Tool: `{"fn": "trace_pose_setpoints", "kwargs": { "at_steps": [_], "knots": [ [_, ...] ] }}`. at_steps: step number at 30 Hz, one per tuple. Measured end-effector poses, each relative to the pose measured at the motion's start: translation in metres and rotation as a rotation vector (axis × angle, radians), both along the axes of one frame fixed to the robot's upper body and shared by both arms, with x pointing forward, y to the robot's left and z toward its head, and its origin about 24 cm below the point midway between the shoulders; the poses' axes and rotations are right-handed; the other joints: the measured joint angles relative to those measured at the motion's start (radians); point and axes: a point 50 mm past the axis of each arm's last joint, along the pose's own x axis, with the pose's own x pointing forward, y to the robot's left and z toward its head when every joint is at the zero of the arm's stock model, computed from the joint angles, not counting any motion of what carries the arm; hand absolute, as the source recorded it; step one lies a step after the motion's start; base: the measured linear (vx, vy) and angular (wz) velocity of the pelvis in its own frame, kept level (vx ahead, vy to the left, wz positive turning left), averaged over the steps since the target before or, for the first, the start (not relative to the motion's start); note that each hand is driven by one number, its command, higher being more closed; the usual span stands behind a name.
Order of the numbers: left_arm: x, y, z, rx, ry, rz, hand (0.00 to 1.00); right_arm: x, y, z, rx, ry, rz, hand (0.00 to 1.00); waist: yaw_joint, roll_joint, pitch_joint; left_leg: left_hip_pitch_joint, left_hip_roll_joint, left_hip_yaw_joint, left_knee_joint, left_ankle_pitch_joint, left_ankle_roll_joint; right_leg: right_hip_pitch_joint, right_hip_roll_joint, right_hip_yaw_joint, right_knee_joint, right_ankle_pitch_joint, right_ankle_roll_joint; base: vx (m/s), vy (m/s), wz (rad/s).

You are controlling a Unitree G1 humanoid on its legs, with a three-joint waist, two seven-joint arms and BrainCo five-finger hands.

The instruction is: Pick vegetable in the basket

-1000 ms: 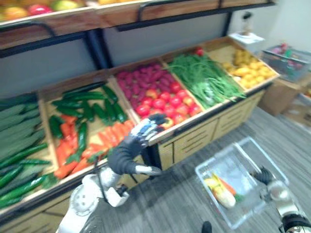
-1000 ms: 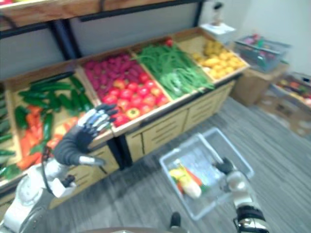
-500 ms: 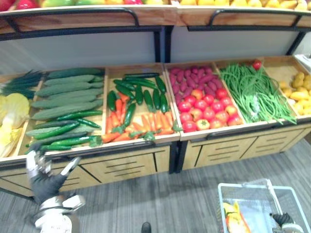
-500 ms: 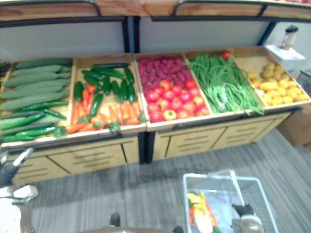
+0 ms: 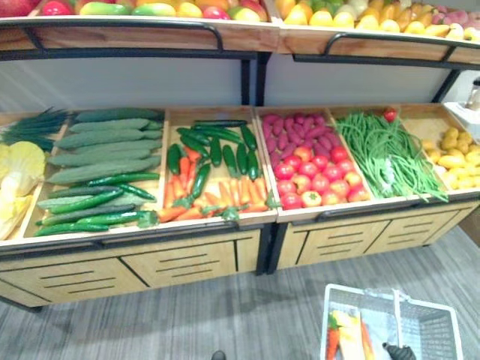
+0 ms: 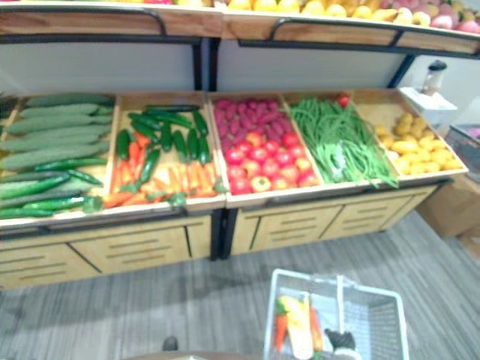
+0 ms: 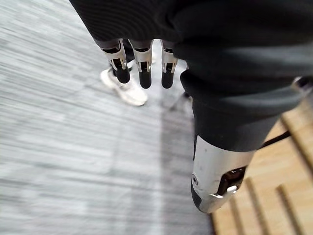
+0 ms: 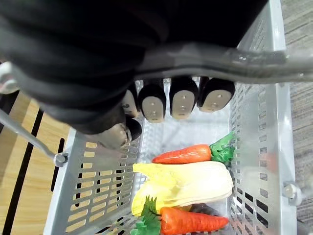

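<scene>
A grey mesh basket (image 5: 439,326) hangs low at my right side over the floor. My right hand (image 8: 171,100) is shut on its handle (image 8: 244,61), and the hand's dark back (image 5: 399,351) shows at the basket's near edge. In the basket lie two carrots (image 8: 183,154) (image 8: 193,220) and a pale yellow leafy cabbage (image 8: 190,181). The left hand (image 7: 142,63) hangs over the grey floor with straight fingers, holding nothing.
A wooden produce stand (image 5: 187,259) holds long cucumbers (image 5: 97,154), carrots (image 5: 225,196) with dark green peppers (image 5: 214,146), tomatoes (image 5: 315,176), green beans (image 5: 382,154) and yellow produce (image 5: 457,154). A fruit shelf runs above. A person's white shoe (image 7: 124,90) stands beyond my left hand.
The camera has swung to face the stand squarely. My left hand has dropped from in front of the carrot bin to my side. The basket stays in my right hand.
</scene>
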Motion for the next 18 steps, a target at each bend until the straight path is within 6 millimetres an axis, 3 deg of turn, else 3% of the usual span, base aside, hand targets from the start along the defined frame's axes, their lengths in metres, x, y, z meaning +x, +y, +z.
{"fn": "trace_pose_setpoints", "kwargs": {
  "at_steps": [3,7,15,18],
  "knots": [
    [-0.015,-0.018,-0.010,-0.127,0.100,-0.065,0.00,0.003,0.007,-0.001,0.014,-0.003,0.032,1.00,-0.005,0.005,-0.001,0.026,0.001,0.032,0.000,-0.012,-0.003,0.000,0.000,0.039,0.003,0.000,0.000,0.07,-0.004,-0.32],
    [0.003,-0.044,-0.019,-0.235,0.092,-0.209,0.00,0.000,0.014,-0.004,0.033,-0.003,0.045,1.00,-0.026,0.016,0.005,0.061,-0.001,0.065,0.000,-0.027,-0.008,0.002,-0.006,0.077,0.018,-0.009,0.005,0.06,-0.001,-0.23],
    [0.017,-0.041,-0.019,-0.216,0.120,-0.374,0.00,-0.018,0.017,-0.010,0.068,0.033,-0.043,1.00,-0.041,0.013,0.009,0.161,-0.003,0.101,0.008,-0.068,-0.011,0.040,-0.024,0.118,0.110,-0.065,0.002,0.06,0.013,-0.13],
    [0.025,-0.033,-0.017,-0.186,0.133,-0.461,0.00,-0.021,0.016,-0.009,0.073,0.009,-0.115,1.00,-0.058,-0.014,0.036,0.163,-0.008,0.156,0.126,-0.154,0.001,0.004,-0.065,0.183,0.202,-0.088,0.000,0.02,0.076,-0.50]
  ]
}}
